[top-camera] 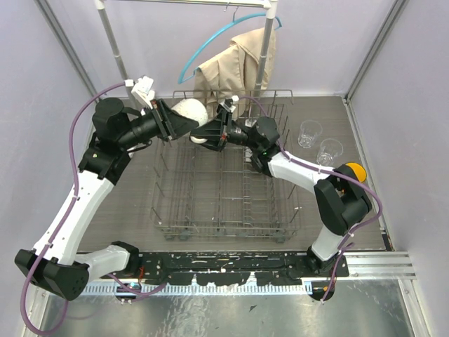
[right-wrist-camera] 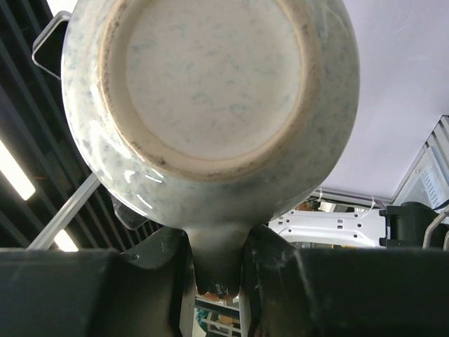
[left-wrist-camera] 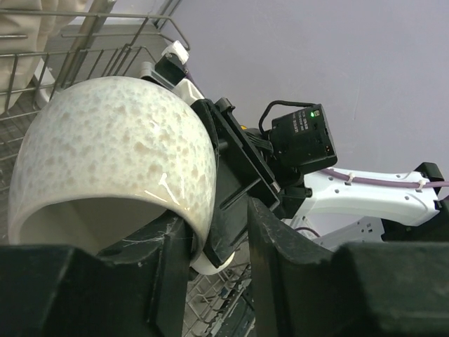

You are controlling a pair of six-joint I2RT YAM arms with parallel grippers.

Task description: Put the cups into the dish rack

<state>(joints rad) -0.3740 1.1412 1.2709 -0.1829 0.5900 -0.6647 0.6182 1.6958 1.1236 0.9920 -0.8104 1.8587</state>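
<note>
Here's the white mug (top-camera: pixel 189 111), up at the far left corner of the dish rack (top-camera: pixel 224 228), caught between both arms. It's tipped on its side, mouth towards the left arm, base facing the right wrist's camera. The right gripper (right-wrist-camera: pixel 214 260) is clamped on the handle, which sits squeezed between its two fingers, so that arm is carrying the weight. The left gripper (left-wrist-camera: pixel 210 253) straddles the mug's wall at the rim, but there's a gap beside one finger, so it looks slack, not pinching. To me this is a handover: a grip on the handle lets the right arm turn the mug mouth-down over the tines. Whether the mug touches the wires, I can't tell.

Off to the right, outside the rack, two clear tumblers (top-camera: pixel 310 133) and the yellow mug (top-camera: pixel 354 170) wait on the table (top-camera: pixel 140 210). No black mug that I can see. Nothing is loaded yet, so it's early in the job.
</note>
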